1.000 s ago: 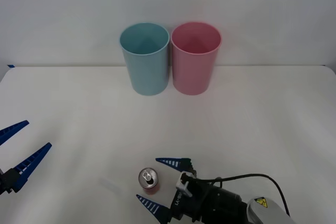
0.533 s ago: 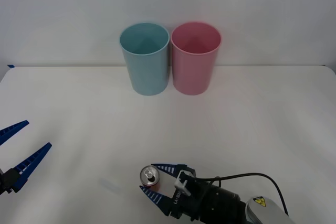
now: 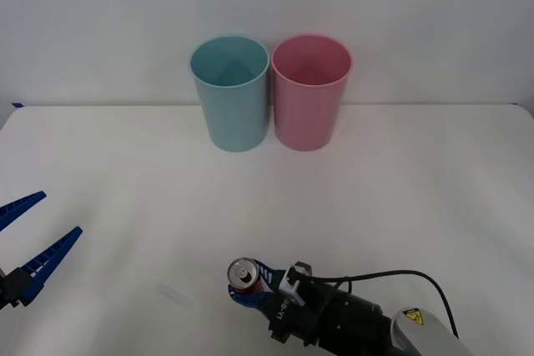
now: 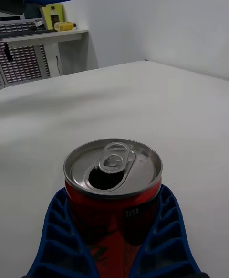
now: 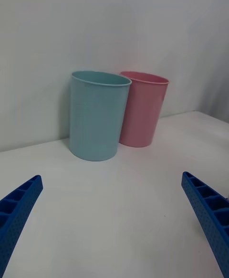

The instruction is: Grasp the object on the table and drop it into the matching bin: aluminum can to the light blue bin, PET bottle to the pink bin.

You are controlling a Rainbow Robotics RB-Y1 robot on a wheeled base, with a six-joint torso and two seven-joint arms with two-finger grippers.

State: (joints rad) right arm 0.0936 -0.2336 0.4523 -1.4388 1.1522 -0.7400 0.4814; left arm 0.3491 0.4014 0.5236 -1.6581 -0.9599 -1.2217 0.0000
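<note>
The red aluminum can (image 3: 244, 276) is held upright at the counter's (image 3: 400, 206) near edge, clamped between the right gripper's (image 3: 250, 289) fingers (image 4: 64, 240). The light blue bin (image 3: 230, 93) is seen straight ahead, well apart. The left gripper (image 3: 29, 239) is parked with fingers spread.

Upright red can (image 3: 244, 276) between tool fingers (image 4: 62, 240)

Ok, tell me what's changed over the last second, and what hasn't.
The right pincer went from open with its fingers on either side of the aluminum can to shut on it; the can shifted slightly toward the bins as the fingers closed. The left pincer stayed open at the table's left edge, and the light blue bin and the pink bin did not move.
</note>
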